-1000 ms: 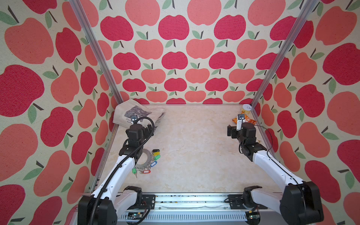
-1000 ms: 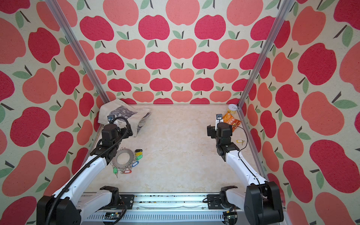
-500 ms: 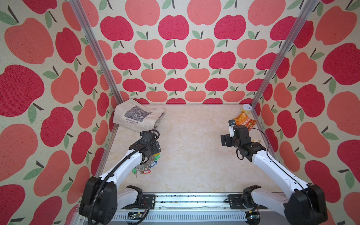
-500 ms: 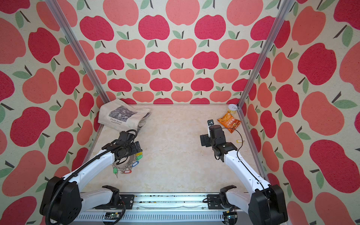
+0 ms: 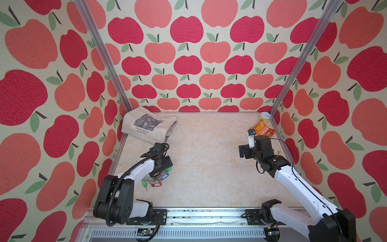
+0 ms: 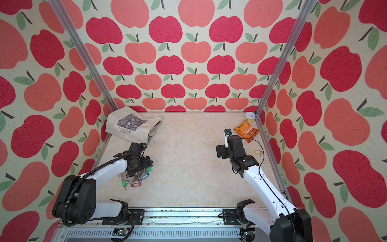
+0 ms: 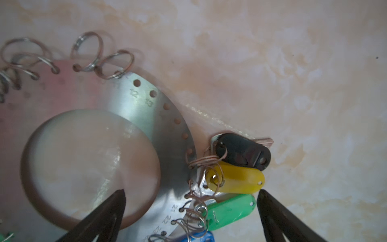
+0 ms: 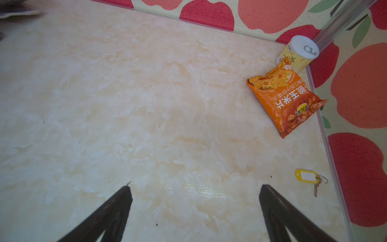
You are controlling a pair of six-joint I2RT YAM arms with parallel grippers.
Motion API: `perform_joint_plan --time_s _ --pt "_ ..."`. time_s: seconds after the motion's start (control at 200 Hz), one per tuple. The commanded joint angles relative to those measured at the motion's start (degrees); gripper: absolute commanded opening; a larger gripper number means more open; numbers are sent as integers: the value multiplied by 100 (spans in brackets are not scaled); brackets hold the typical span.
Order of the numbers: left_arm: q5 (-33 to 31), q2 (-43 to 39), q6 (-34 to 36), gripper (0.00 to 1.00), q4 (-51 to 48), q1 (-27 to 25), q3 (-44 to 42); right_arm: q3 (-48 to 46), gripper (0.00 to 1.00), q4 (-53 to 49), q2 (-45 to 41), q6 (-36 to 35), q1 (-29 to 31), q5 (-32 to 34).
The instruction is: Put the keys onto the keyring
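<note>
Loose yellow-tag key [image 6: 258, 152] lies between our right gripper [image 8: 195, 185] and right wall [image 6: 314, 146], far from left gripper [image 7: 190, 190]; jaws of 2 grippers apart, empty.

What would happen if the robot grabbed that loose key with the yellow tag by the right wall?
Probably light: the yellow tag is small thin plastic. Gripped by the tag, the key would likely dangle and swing, since only a small wire ring joins them. Lying flat on the smooth table, it may slide when pushed.
</note>
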Motion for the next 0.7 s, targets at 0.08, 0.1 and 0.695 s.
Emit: perform_joint_plan --time_s 0.08,0.1,0.695 --pt "503 464 44 100 182 -183 217 236 99 -79 -113 98 40 -104" --pt "537 508 46 100 200 -233 253 243 99 -95 -109 93 46 -103" --pt "1987 3539 -362 98 328 -1636 3312 265 99 -155 128 230 94 -103"
